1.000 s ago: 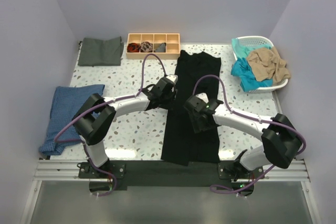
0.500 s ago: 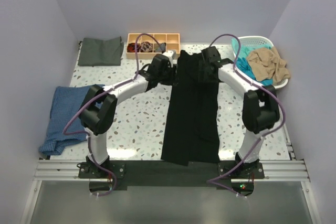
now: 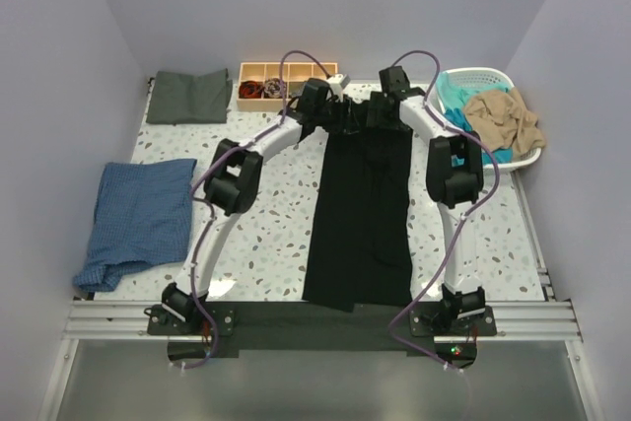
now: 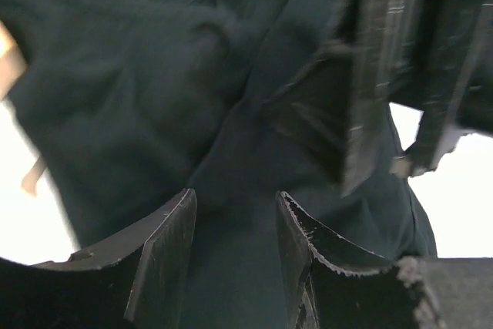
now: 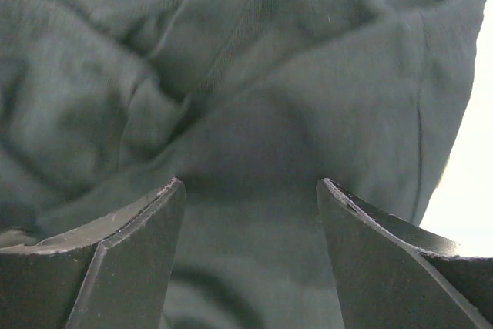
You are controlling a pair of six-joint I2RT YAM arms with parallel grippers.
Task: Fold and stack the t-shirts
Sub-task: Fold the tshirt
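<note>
A large black t-shirt lies as a long narrow strip down the middle of the table, bunched at its far end. My left gripper and right gripper are both at that far end, close together. In the left wrist view my left gripper is open just over the black fabric, with the right gripper's fingers beside it. In the right wrist view my right gripper is wide open over the wrinkled fabric. A dark grey-green shirt lies folded at the far left. Teal and tan shirts sit in the basket.
A white basket stands at the far right. A wooden divided tray with small bundled cloths is at the back, just left of my left gripper. A blue cloth lies at the left edge.
Both arms have reached out from the middle of the black shirt to its far end. The far end now looks bunched between the grippers.
</note>
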